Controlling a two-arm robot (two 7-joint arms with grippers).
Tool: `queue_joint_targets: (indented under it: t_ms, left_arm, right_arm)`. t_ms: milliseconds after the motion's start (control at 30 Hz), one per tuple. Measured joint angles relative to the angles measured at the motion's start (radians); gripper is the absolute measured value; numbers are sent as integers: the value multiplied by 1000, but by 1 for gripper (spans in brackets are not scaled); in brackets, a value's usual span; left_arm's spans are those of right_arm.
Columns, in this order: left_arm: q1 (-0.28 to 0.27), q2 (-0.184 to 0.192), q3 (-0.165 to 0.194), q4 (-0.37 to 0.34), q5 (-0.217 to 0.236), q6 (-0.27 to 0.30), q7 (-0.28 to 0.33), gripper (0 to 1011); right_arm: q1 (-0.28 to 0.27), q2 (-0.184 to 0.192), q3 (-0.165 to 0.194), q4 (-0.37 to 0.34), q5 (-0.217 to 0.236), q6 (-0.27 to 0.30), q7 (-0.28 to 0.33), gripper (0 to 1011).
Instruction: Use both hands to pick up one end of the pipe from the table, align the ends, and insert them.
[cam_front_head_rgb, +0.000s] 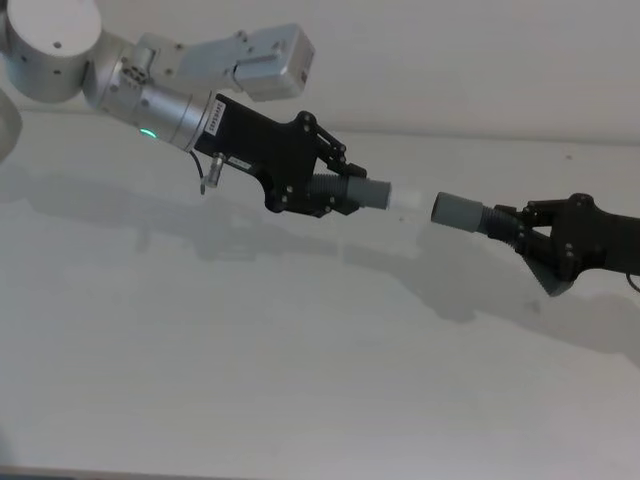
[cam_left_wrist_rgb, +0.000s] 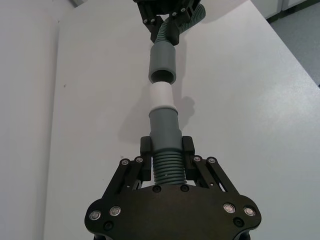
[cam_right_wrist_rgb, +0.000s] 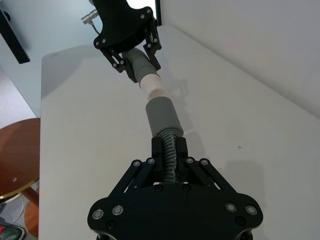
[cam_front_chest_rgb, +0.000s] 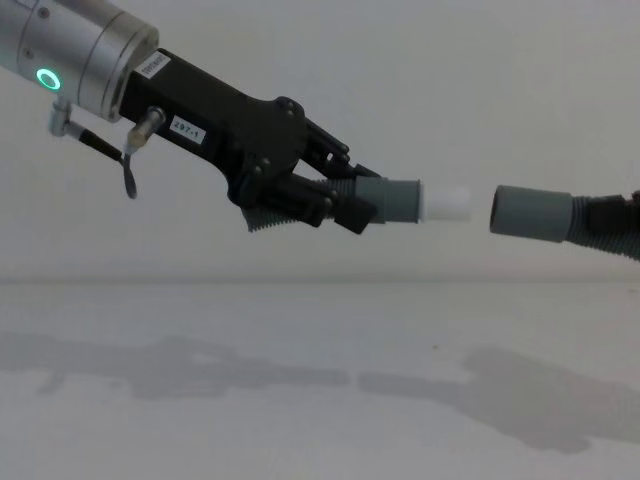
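Observation:
Both pipe pieces are held in the air above the white table (cam_front_head_rgb: 300, 380). My left gripper (cam_front_head_rgb: 342, 190) is shut on the ribbed part of one piece, whose grey cuff (cam_front_chest_rgb: 400, 202) ends in a white tip (cam_front_chest_rgb: 448, 204). My right gripper (cam_front_head_rgb: 522, 230) is shut on the ribbed hose of the other piece, just behind its wider grey socket cuff (cam_front_head_rgb: 458, 211). The white tip (cam_left_wrist_rgb: 161, 95) points into the socket's open mouth (cam_left_wrist_rgb: 162, 62), nearly in line with it, with a small gap between them. The right wrist view has the socket cuff (cam_right_wrist_rgb: 162, 115) close to the tip (cam_right_wrist_rgb: 152, 85).
A brown wooden stool (cam_right_wrist_rgb: 15, 150) stands beside the table's edge. A pale wall runs behind the far edge of the table (cam_front_head_rgb: 450, 135). Shadows of both arms lie on the bare tabletop below.

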Motion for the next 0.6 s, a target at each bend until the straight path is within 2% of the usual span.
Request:
queue_joint_targets:
  t_ms: [600]
  left_arm:
    - [-2, 2, 15, -6, -8, 9, 13, 347]
  right_arm:
    - [12, 2, -17, 12, 11, -7, -5, 155]
